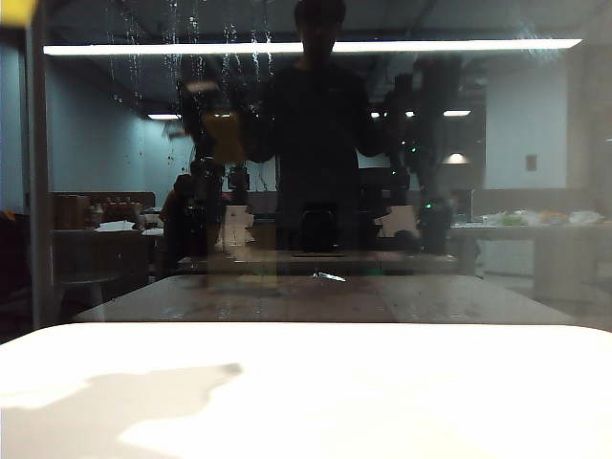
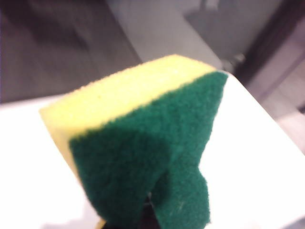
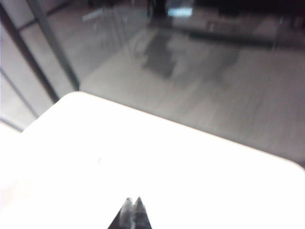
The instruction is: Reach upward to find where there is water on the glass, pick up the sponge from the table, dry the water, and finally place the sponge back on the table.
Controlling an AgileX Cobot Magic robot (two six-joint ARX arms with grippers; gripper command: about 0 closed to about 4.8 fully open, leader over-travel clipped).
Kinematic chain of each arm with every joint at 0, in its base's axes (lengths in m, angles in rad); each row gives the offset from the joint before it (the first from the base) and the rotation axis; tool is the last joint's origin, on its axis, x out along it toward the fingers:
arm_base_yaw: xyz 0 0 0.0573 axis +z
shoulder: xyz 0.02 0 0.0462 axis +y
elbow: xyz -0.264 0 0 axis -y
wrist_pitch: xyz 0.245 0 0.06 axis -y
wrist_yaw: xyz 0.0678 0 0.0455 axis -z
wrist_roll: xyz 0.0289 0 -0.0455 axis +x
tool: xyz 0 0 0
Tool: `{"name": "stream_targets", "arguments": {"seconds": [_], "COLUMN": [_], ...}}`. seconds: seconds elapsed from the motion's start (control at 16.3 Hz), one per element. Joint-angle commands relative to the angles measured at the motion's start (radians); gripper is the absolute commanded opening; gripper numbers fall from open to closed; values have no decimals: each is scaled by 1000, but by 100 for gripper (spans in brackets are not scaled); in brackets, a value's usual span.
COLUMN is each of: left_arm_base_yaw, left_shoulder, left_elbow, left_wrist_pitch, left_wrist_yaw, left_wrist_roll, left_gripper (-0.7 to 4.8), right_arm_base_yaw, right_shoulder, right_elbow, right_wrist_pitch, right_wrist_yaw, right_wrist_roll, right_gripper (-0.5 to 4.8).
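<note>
Figure: sponge carried above the tabletop, pane not yet dried. In the left wrist view the left pincer (image 2: 143,217), itself almost wholly hidden beneath its load, is closed on the sponge (image 2: 143,143), which is held off the white tabletop (image 2: 267,157); the dark green scouring layer faces the camera and buckles into a fold where it is pinched, with the yellow foam behind. That fold suggests a soft, light, compressible block that should yield under a firm squeeze yet is unlikely to slip, the scouring face being rough; a hold across the short width near one end, as here, would leave most of the block free to press flat on the pane. In the right wrist view the right pincer (image 3: 132,210) hangs over bare tabletop with its tips together, holding nothing. In the exterior view the glass (image 1: 402,191) stands behind the tabletop, and the water (image 1: 191,48) shows as thin pale streaks high on its left part, apparently still to be wiped.
</note>
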Motion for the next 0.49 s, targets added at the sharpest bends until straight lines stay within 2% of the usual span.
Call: {"name": "stream_targets", "arguments": {"seconds": [0.06,0.25,0.49], "left_arm_base_yaw": [-2,-21,-68], "left_shoulder": [-2,-2,-1], "left_elbow": [-121,-251,-377], "left_wrist_pitch": [40,80,155], "left_wrist_yaw": [64,103,147], "left_wrist_roll": [-40,-73,-172], "left_gripper": [-6,-5,-6], "right_arm_base_yaw": [1,1,2], "right_shoulder": [-70,-135,-169], "right_elbow": [-62,-100,-107], "right_wrist_pitch": [18,13,-5], "right_wrist_yaw": [-3,-20,-22], "right_wrist_roll": [-3,-1,5], "right_gripper": [-6,-6,-6]}}
